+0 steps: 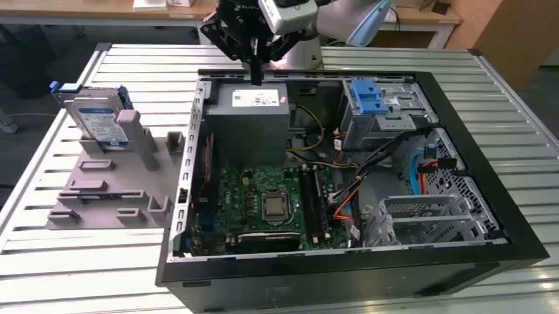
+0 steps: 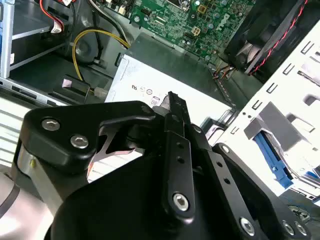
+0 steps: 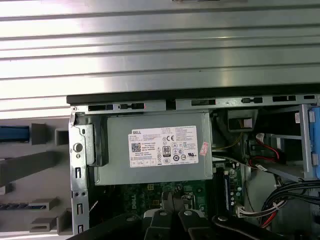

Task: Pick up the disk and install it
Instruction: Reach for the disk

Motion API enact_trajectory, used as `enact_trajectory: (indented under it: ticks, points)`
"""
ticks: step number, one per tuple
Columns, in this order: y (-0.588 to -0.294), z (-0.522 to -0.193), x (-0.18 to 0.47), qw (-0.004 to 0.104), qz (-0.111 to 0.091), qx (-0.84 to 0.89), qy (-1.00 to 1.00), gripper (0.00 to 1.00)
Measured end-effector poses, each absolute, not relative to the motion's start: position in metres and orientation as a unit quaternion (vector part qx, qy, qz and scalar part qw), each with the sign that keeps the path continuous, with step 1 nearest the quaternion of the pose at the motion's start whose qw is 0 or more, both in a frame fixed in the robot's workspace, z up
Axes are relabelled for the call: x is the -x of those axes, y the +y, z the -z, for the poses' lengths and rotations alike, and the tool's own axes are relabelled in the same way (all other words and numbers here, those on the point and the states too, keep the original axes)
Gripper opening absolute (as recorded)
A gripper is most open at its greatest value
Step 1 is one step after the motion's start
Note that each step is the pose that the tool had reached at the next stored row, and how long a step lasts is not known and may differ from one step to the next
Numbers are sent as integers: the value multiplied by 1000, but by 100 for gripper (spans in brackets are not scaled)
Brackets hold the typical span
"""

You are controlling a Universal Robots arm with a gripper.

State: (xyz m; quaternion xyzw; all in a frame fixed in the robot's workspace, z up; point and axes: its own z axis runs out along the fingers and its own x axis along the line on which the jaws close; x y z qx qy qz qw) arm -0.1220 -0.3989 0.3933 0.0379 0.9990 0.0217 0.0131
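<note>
The disk, a silver drive with a blue-and-white label in a blue bracket, stands on edge in a grey holder on the table, at the exterior view's left. My gripper hangs over the far edge of the open computer case, just above the grey power supply box, well apart from the disk. Its black fingers are shut together with nothing between them. In both wrist views the closed fingertips point at the white-stickered power supply.
Inside the case lie a green motherboard, cable bundles, a grey cage with a blue latch at the far right, and another grey metal cage near the front right. The case sits on a slatted metal table.
</note>
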Motion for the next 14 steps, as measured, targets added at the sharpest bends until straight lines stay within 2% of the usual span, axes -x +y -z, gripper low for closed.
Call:
enact_trajectory:
  ticks: [14]
  points:
    - [-399, -393, 127, 13, -22, -38, 999, 11]
